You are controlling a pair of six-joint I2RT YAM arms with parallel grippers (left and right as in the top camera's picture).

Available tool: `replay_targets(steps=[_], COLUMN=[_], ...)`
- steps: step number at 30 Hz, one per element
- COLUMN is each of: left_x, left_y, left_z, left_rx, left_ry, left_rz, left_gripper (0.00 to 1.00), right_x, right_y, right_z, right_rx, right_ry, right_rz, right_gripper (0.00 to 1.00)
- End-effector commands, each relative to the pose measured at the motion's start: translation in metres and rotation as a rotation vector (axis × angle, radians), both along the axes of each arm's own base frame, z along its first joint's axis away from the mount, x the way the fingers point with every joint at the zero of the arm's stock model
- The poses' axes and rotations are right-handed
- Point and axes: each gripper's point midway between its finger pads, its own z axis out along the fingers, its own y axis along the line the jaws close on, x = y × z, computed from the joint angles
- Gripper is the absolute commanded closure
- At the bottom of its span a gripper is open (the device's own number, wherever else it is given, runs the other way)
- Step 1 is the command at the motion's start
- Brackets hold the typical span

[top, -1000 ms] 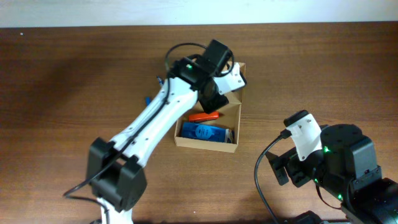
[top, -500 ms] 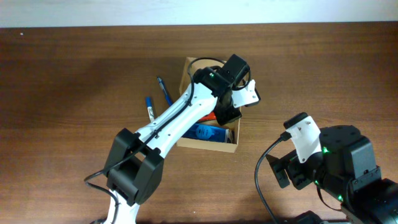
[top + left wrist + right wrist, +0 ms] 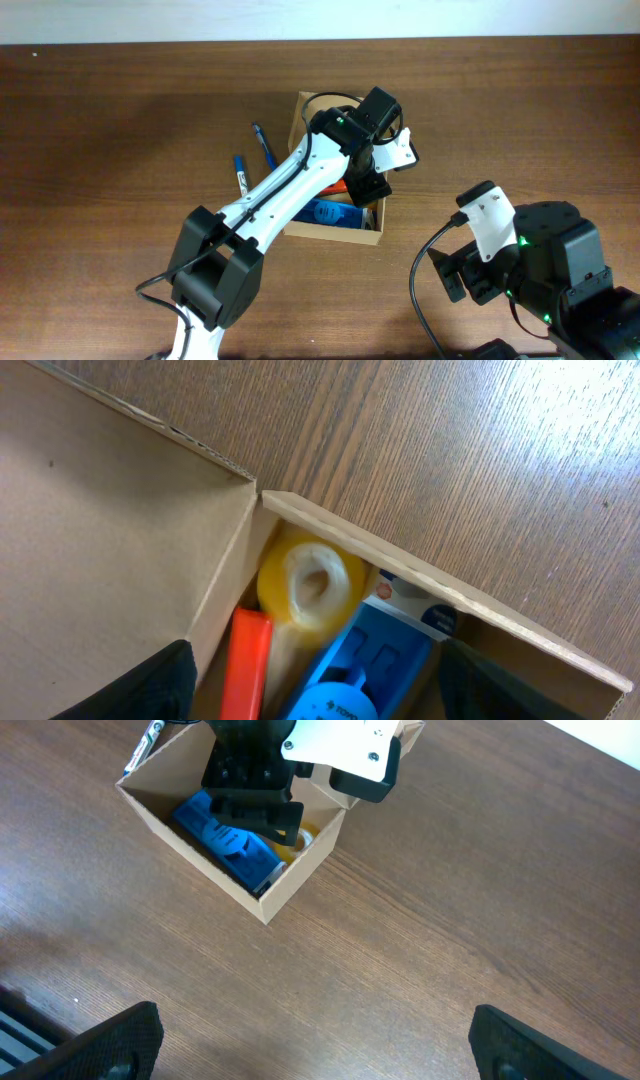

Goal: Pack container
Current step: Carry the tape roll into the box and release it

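Out on the wooden table (image 3: 120, 130) the cardboard box (image 3: 330, 230) sits mid-table, slightly to the right, its flap (image 3: 308, 105) folded back on the far side. Two blue pens (image 3: 262, 145) lie just off its left wall, so that side is tight. The right side is different: bare wood runs from the box's right wall to the right arm, well apart at the near right corner. The left gripper (image 3: 370, 185) hangs over the box's right-hand end, and the wrist view shows its fingers (image 3: 150, 685) spread wide with nothing between them. Whether they brush the cardboard, I cannot tell. Below them, tucked into the box corner, is a yellow tape roll (image 3: 310, 582). An orange marker (image 3: 245, 665) lies beside it along the wall, with a blue plastic item (image 3: 350, 680) on its other side. The right gripper (image 3: 320, 1060) is also spread wide and holds nothing, with plain tabletop beneath it.
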Motion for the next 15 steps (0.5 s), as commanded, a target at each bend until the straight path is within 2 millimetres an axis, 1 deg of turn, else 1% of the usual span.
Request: replay_targets(steps=[1, 4, 5, 6, 8, 10, 12, 13, 14, 15], left_x=[-0.002, -0.002, -0.002, -0.002, -0.001, 0.007, 0.012, 0.015, 0.021, 0.025], left_y=[-0.004, -0.004, -0.004, -0.004, -0.001, 0.014, 0.030, 0.039, 0.053, 0.064], left_z=[-0.005, -0.005, -0.001, 0.004, 0.024, 0.048, 0.065, 0.073, 0.081, 0.086], left_rx=[-0.008, -0.009, -0.014, -0.020, -0.038, -0.031, -0.029, -0.036, -0.042, -0.046], left_ry=[0.019, 0.018, 0.012, 0.005, -0.036, -0.097, -0.131, -0.135, -0.140, -0.138], left_rz=[-0.013, -0.013, -0.013, -0.012, -0.005, 0.044, 0.099, 0.127, 0.199, 0.253], left_gripper=[0.23, 0.25, 0.26, 0.27, 0.29, 0.30, 0.32, 0.33, 0.34, 0.34], right_x=[0.000, 0.000, 0.000, 0.000, 0.000, 0.000, 0.000, 0.000, 0.000, 0.000], right_y=[-0.001, -0.001, -0.001, -0.001, -0.001, -0.001, -0.001, -0.001, -0.001, -0.001], right_z=[0.006, 0.006, 0.006, 0.006, 0.006, 0.006, 0.006, 0.006, 0.006, 0.006], right_rx=[0.001, 0.001, 0.001, 0.001, 0.001, 0.001, 0.001, 0.001, 0.001, 0.001], right_ry=[-0.017, -0.017, -0.017, -0.017, -0.017, -0.017, -0.017, -0.017, -0.017, -0.017], right_rz=[-0.003, -0.003, -0.003, -0.003, -0.003, -0.003, -0.003, -0.003, -0.003, -0.003], right_gripper=[0.01, 0.01, 0.01, 0.01, 0.01, 0.01, 0.01, 0.01, 0.01, 0.01])
